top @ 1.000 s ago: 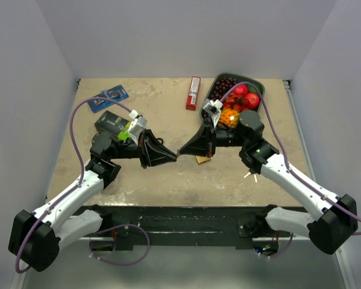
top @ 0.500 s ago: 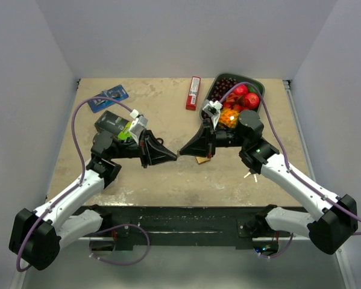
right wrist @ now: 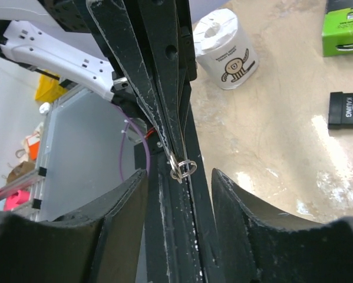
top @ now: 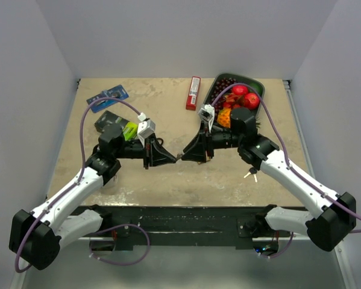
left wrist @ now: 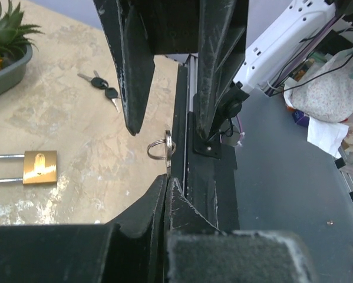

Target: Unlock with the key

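Brass padlock [left wrist: 39,167] lies flat on the tabletop [left wrist: 76,130], shackle pointing away from the key [left wrist: 167,146], which is held just beside and above the padlock in the clamped left pincer [left wrist: 166,180], while the right pincer [right wrist: 179,177] stands parted.

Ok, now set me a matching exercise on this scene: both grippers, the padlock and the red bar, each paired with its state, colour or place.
Things:
1. left gripper
2. right gripper
3. padlock
4. red bar

States, colours, places:
A. brass-coloured
B. open
C. shut on the key
D. beside the fruit tray, near the table's far edge

Pairs: 1-C, 2-B, 3-A, 4-D
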Motion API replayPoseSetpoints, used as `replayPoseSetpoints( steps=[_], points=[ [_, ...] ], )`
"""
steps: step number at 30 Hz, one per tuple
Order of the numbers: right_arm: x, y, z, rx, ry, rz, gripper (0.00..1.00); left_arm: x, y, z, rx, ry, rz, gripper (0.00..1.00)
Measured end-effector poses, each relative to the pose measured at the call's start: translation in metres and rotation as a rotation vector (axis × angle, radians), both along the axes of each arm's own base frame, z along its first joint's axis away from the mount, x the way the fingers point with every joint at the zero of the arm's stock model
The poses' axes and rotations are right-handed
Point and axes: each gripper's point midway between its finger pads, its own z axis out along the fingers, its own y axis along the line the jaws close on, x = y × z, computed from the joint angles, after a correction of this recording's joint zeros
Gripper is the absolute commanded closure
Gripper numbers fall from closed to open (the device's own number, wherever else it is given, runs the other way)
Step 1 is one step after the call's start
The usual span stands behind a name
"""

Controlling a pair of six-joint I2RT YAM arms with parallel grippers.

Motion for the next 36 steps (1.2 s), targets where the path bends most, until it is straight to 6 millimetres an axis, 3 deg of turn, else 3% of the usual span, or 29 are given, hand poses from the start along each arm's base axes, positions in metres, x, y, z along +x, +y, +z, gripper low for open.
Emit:
replayPoseSetpoints(
  steps=[5,10,20,24,36],
  points=[
    [0.007,-0.001,-0.008,-0.046,-0.015,-0.021,0.46,0.001,0.001,-0.019,0.056,0.025,-0.001,1.00],
    [0.016,0.000,-0.018,-0.077,-0.024,-0.042,0.53,0.002,0.002,-0.030,0.089,0.042,-0.007,1.00],
    [0.013,0.006,-0.037,-0.135,-0.006,-0.023,0.67,0.002,0.001,-0.039,0.112,0.059,-0.022,1.00],
    [0.012,0.007,-0.037,-0.136,-0.009,-0.017,0.79,0.002,0.001,-0.041,0.118,0.064,-0.024,1.00],
    [0.009,0.013,-0.043,-0.145,0.003,0.009,0.89,0.003,0.001,-0.048,0.136,0.084,-0.026,1.00]
  ],
)
